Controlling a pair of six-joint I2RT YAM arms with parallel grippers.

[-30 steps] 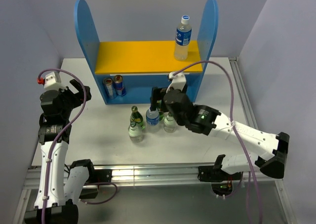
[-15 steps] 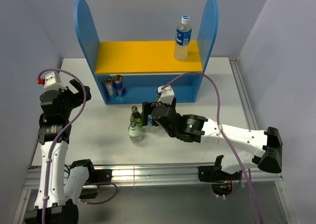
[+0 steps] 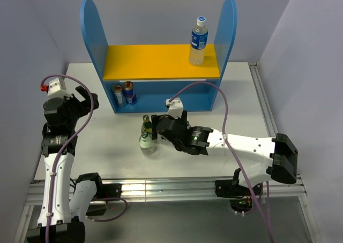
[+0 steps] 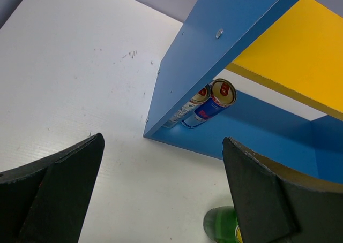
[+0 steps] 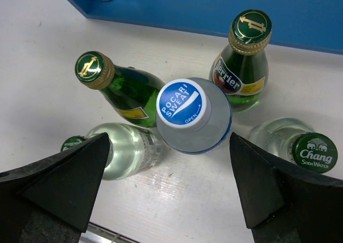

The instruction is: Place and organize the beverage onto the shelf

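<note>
The blue shelf (image 3: 95, 34) has a yellow-orange upper board (image 3: 155, 61), and one blue-labelled plastic bottle (image 3: 198, 40) stands at the board's right end. Five more bottles stand in a cluster on the table in front of the shelf. They are a blue-capped plastic bottle (image 5: 180, 105), two green glass ones (image 5: 131, 96) (image 5: 244, 74) and two clear glass ones (image 5: 126, 149) (image 5: 300, 146). My right gripper (image 5: 169, 146) hovers open above the cluster, one finger on each side of the blue-capped bottle and touching nothing. My left gripper (image 4: 162, 146) is open and empty near the shelf's left panel (image 4: 214, 55).
Two drink cans (image 3: 123, 94) stand in the shelf's lower tier at the left, also seen as cans (image 4: 209, 101) in the left wrist view. A green bottle (image 4: 222, 225) shows by the left gripper's right finger. Grey walls enclose the table on three sides.
My right arm has swung left and stretched low over the bottle cluster, now covering most of it in the top view. The left arm has not moved. No bottle has moved.
</note>
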